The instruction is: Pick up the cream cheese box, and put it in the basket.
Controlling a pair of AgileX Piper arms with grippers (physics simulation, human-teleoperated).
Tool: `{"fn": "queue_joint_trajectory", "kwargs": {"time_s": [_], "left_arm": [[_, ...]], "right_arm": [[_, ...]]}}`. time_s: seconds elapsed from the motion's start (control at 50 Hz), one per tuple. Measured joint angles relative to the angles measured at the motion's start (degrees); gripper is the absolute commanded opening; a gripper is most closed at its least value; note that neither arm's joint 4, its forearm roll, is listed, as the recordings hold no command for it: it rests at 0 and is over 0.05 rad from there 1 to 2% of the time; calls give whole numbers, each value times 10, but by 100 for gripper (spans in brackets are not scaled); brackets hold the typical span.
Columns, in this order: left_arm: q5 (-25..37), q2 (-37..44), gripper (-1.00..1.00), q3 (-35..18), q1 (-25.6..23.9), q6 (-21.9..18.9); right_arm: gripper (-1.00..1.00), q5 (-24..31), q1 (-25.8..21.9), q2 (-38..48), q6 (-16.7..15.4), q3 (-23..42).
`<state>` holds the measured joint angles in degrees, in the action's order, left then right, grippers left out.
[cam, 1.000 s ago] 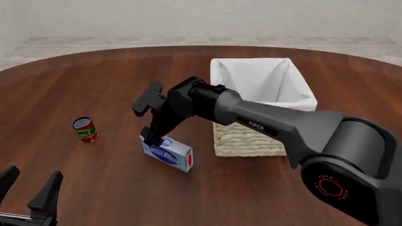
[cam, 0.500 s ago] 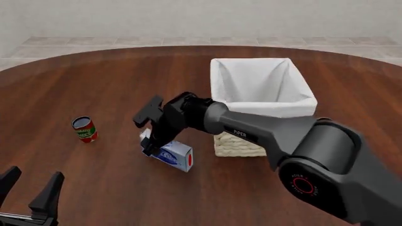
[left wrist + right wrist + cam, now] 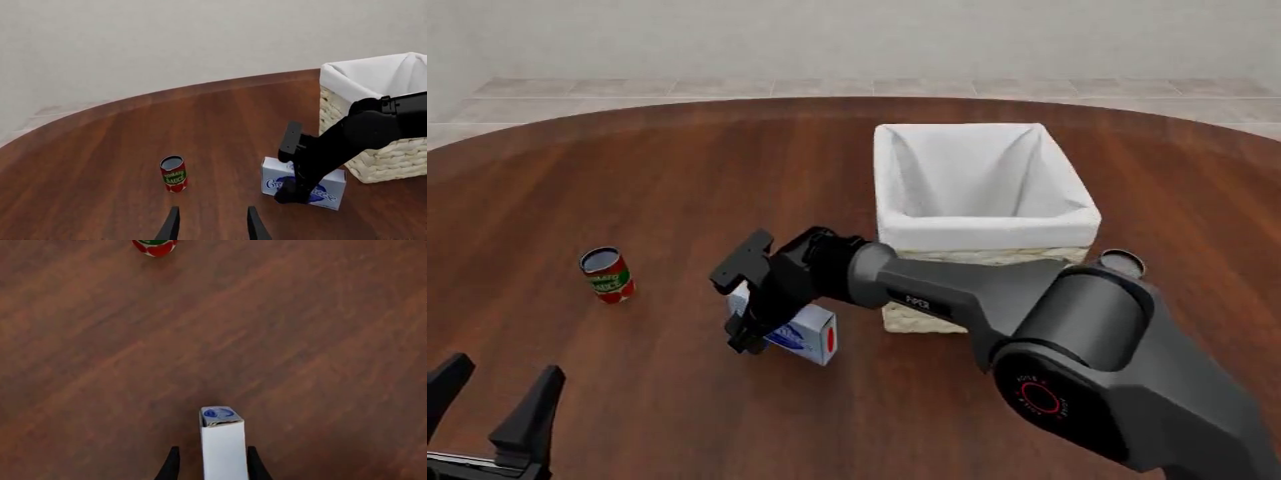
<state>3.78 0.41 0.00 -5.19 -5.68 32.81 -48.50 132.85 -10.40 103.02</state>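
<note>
The cream cheese box [image 3: 809, 331] stands on edge on the brown table, just left of the basket [image 3: 1014, 232]. My right gripper [image 3: 746, 338] is down over the box, toward its far-left end. In the right wrist view the box [image 3: 223, 447] stands between the two fingers of the right gripper [image 3: 212, 450], which is open with a small gap on one side. The left wrist view shows the box [image 3: 315, 187], the right gripper [image 3: 293, 194] on it, and the basket [image 3: 373, 82] behind. My left gripper [image 3: 497, 370] hangs open and empty at the near-left corner.
A red tomato can [image 3: 606, 275] stands on the table left of the box, also seen as the can [image 3: 174, 173] and the can [image 3: 155, 246]. Another can top [image 3: 1121, 263] peeks out right of the basket, behind my right arm.
My right gripper has come down and nearer, its fingers now straddling the box. The box has hardly shifted. The left arm has not moved.
</note>
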Motion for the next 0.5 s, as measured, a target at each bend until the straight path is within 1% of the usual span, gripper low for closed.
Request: {"fn": "queue_joint_trajectory", "kwargs": {"time_s": [0.36,0.38,0.5], "left_arm": [[1,1,100,0,-3,-1],[1,1,100,0,-3,-1],[1,2,100,0,-4,-2]], "right_arm": [[100,16,4,9,-7,21],[-100,17,5,9,-8,22],[-100,19,10,12,-20,29]]}}
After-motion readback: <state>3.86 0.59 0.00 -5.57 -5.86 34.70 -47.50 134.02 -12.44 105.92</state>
